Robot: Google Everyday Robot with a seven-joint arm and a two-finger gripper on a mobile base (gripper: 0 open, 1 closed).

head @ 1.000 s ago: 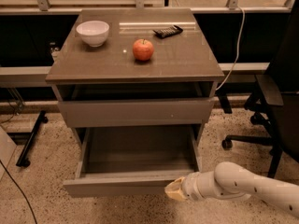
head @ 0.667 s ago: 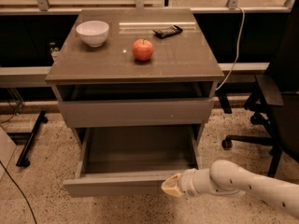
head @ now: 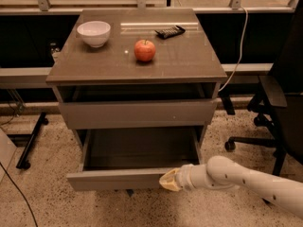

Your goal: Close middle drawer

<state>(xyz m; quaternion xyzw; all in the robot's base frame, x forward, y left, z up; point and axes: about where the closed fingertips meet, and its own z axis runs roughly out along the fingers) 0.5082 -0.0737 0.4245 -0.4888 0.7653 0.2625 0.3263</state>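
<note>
The middle drawer [head: 118, 178] is pulled far out of the grey-brown cabinet, and its deep empty box is open to view. Its flat front panel faces me low in the view. My gripper [head: 168, 180] comes in from the lower right on a pale arm [head: 246, 178]. Its tan tip is shut and empty, and it rests against the right part of the drawer's front panel. The top drawer [head: 137, 113] above stands slightly out from the cabinet.
On the cabinet top [head: 189, 60] stand a white bowl [head: 94, 32], a red apple [head: 145, 50] and a small black object [head: 169, 31]. A black office chair [head: 279, 103] stands at the right. A black stand foot [head: 31, 145] lies at the left on the speckled floor.
My gripper has moved a little left and up, pushing on the middle drawer's front panel. The drawer itself has slid in a little.
</note>
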